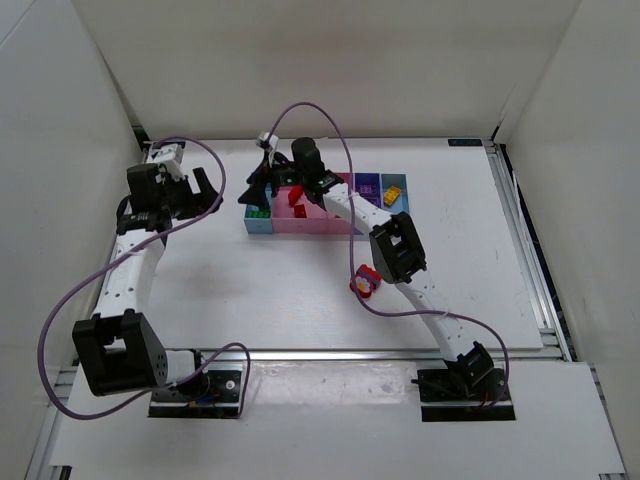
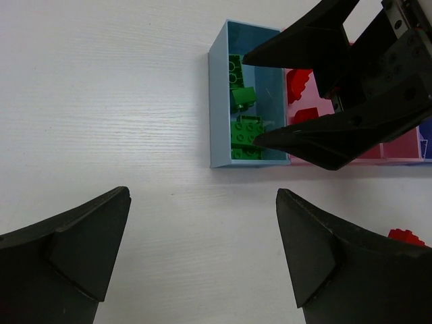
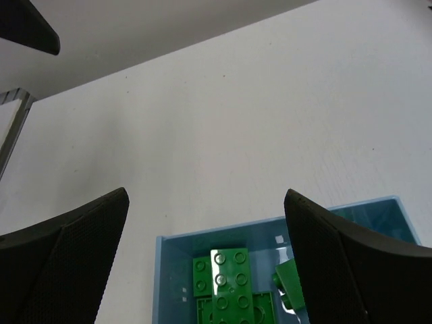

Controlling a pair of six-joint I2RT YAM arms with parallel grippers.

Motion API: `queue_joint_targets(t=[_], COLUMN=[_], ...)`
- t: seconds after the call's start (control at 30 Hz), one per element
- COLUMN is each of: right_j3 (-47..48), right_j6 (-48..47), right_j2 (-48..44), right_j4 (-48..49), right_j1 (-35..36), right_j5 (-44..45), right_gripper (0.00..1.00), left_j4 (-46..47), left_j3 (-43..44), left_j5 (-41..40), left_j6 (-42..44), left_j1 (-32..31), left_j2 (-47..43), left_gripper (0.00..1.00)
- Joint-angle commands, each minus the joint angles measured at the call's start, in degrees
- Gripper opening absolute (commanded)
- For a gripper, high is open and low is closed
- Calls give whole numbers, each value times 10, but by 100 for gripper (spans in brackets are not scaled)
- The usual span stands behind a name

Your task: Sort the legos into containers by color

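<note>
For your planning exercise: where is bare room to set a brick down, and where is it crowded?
Bare: the table in front of the bins, left of the loose legos, and right of the bins. Crowded: the light blue bin of green legos, under the right gripper.

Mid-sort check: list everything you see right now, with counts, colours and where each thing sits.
containers: one joined row; light blue, pink, dark blue; far side, centre.
green legos: at least three; green; in the left-end light blue bin.
red legos: two visible; red; in the pink bin next to it.
yellow lego: one; yellow; at the row's right end.
loose legos: small cluster; red and purple; nearer than the row, beside the right arm.
table: one; white; under everything.
left gripper: one; black; open and empty, left of the row.
right gripper: one; black; open and empty, above the green legos.
</note>
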Motion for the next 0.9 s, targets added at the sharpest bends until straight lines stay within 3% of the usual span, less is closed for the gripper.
queue_joint_targets(t=[0.0, 0.23, 0.5, 0.63, 0.87], right_j3=[12, 11, 93, 77, 18], right_j6=[17, 28, 37, 60, 38], right_j2=[-42, -58, -32, -40, -99], right_j4=[67, 118, 135, 198, 200], right_j1=[2, 0, 6, 8, 8], right_j5=[25, 35, 70, 99, 106], right_gripper=[99, 99, 99, 99, 99], left_j4=[28, 52, 56, 93, 178], left_j3=[-5, -5, -1, -24, -47], left_j5=[25, 44, 63, 100, 92], left_j6=[7, 8, 29, 24, 13], left_j1=[3, 2, 2, 0, -26], left_j2=[-8, 1, -8, -10, -4], left_gripper=[99, 99, 99, 99, 99])
